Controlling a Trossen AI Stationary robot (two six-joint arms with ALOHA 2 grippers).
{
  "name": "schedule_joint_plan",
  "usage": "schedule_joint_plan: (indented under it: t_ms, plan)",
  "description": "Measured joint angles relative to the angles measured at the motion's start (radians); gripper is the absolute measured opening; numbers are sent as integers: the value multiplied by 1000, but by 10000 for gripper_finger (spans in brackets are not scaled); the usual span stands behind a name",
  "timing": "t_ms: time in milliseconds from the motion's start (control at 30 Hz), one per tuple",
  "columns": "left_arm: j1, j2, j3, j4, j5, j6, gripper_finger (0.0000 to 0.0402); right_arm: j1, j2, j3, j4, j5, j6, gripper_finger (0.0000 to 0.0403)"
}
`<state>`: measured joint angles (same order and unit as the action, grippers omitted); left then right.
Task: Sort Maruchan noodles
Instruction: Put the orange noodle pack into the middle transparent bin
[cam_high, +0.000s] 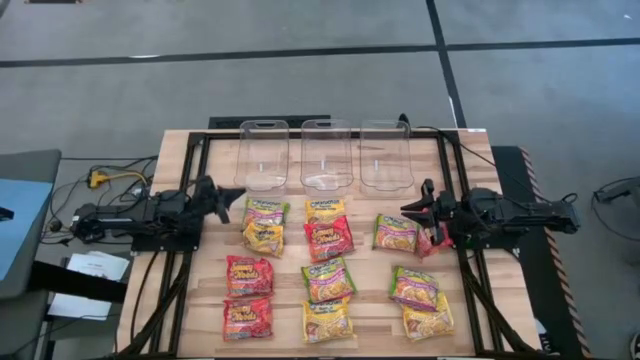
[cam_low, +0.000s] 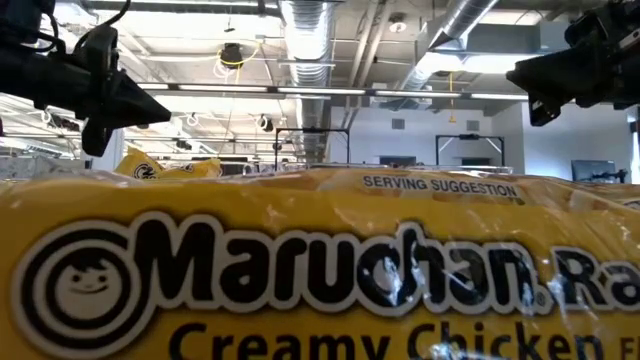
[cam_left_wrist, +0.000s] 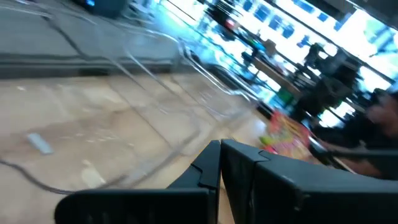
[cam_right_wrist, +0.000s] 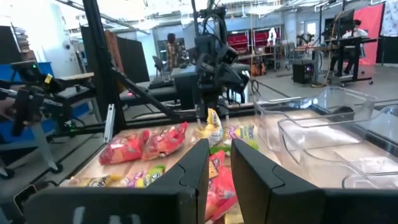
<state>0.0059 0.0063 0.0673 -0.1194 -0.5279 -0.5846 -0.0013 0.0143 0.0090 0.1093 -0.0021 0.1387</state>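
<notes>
Maruchan noodles (cam_high: 327, 279), a dozen or so flat crinkly plastic packets in yellow, red and green, are spread in loose columns over the middle of the pale wooden table (cam_high: 175, 165). Bare wood is open down both side edges.

Over on the left, the left gripper (cam_high: 232, 193) has its fingers pressed together and holds nothing, just beside the nearest yellow packet (cam_high: 263, 238).

Three clear plastic bins (cam_high: 327, 155) sit in a row along the far edge.

On the right, the right gripper (cam_high: 418, 212) is partly open and empty near a red packet (cam_right_wrist: 219, 186), which only the right wrist view shows properly.

The low view is mostly blocked by one glossy yellow Creamy Chicken packet (cam_low: 320, 270).
</notes>
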Motion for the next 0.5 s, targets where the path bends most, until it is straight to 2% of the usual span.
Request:
schedule_joint_plan:
  t_ms: [200, 367, 500]
  plan:
    - [0, 0, 0, 0, -61, -30, 0, -1, 0, 0, 73, 0, 10, 95]
    - [0, 0, 0, -1, -96, -34, 0, -1, 0, 0, 233, 2, 139, 95]
    - [0, 0, 0, 2, -103, -25, 0, -1, 0, 0, 371, 35, 160, 95]
